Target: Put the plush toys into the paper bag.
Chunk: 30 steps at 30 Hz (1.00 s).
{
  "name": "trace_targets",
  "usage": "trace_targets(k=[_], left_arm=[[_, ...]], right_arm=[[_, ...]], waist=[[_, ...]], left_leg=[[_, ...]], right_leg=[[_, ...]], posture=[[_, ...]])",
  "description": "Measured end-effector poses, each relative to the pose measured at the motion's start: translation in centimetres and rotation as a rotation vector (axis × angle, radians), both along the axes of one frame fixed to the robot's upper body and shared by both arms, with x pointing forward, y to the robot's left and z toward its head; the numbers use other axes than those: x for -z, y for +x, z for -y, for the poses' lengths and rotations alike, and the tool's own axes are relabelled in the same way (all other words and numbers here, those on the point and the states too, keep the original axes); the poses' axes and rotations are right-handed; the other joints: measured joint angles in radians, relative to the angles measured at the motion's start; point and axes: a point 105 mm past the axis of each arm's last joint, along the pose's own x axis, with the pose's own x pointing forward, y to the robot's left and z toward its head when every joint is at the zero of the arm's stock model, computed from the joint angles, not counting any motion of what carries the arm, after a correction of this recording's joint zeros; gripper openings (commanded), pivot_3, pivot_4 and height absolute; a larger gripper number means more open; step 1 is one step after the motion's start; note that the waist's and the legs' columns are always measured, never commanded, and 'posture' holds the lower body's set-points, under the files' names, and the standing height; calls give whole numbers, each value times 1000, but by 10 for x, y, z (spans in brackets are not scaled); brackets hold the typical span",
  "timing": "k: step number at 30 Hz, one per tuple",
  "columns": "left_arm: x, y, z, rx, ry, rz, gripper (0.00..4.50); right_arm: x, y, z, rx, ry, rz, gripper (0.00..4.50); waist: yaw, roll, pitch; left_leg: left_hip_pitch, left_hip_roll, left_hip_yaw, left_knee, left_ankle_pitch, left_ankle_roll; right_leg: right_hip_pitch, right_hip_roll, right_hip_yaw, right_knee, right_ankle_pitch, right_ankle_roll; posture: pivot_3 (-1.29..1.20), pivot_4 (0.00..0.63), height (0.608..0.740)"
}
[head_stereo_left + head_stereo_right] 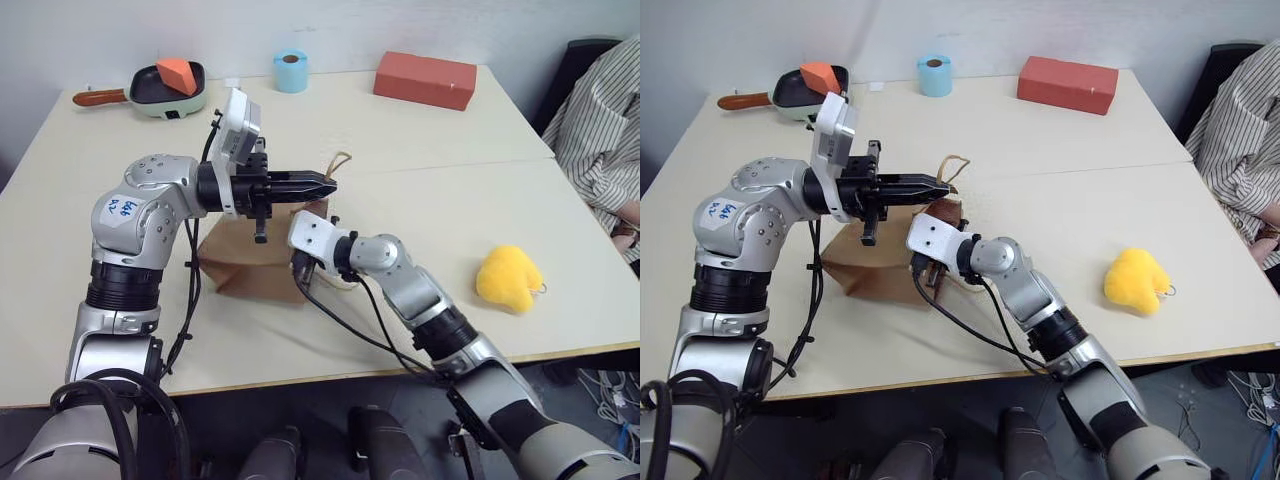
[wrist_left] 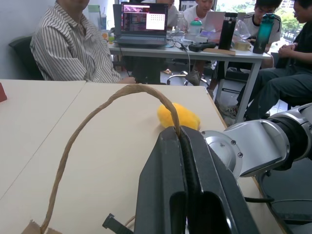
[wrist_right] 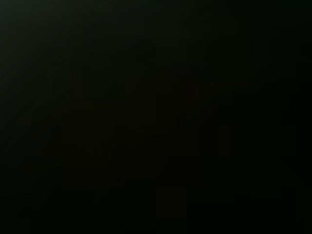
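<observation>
your left gripper [image 1: 325,184] sits centre frame, pointing toward frame right, its fingers pressed together on the paper bag [image 1: 250,262]'s cord handle [image 2: 97,117], holding the mouth up. your right gripper reaches into that mouth just below it; its fingers are hidden inside the bag and nearly shut, but you cannot tell whether they are clamped on anything. the yellow plush toy [image 1: 509,278] lies at the right of the frame on the tabletop [image 1: 430,150], well apart from the bag, on your right arm's side. the right arm is nearer, so the coming move likely runs from the bag toward frame right, and back.
</observation>
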Motion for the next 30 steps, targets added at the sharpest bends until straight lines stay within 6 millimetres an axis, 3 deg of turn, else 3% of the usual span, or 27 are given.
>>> trace_targets(k=[5,10,16,19,24,27,30], left_arm=[[-1,0,-2,-6,5,3,0],[1,1,-10,-26,15,-1,0],[7,3,-12,-41,7,-25,0],[8,1,-13,-44,5,-32,0],[11,-3,-18,-60,-6,-47,0],[8,-5,-16,-62,-13,-35,0],[7,-7,-15,-60,-18,-32,0]], right_arm=[[-4,-3,17,16,113,-109,2747],[-32,-34,58,-14,197,-190,4465],[-47,-76,88,-5,195,-240,4465],[-44,-82,133,165,180,-254,4465],[-44,-94,256,683,144,-216,4465],[-28,-104,302,899,124,-239,4465],[0,-111,329,1031,101,-320,4465]], waist=[[2,0,0],[8,0,0],[12,0,0],[27,0,0],[62,0,0],[65,-1,0],[64,-1,0]], left_leg=[[0,0,-1,0,0,0],[0,0,-1,0,0,0],[-1,0,-1,-2,0,0],[-1,-1,-1,-2,0,0],[-1,-1,1,-1,-1,1],[0,-1,2,-1,-1,1],[1,-1,4,-1,0,1]], right_leg=[[0,0,0,0,0,0],[0,0,0,0,0,0],[0,0,1,0,0,0],[1,-1,2,-1,0,0],[2,-1,4,-2,0,0],[2,-1,5,-2,0,0],[2,-1,7,-2,0,0]], posture=[[0,150,740],[0,150,740],[0,150,740],[0,150,740],[0,150,740],[0,150,740],[0,150,740]])
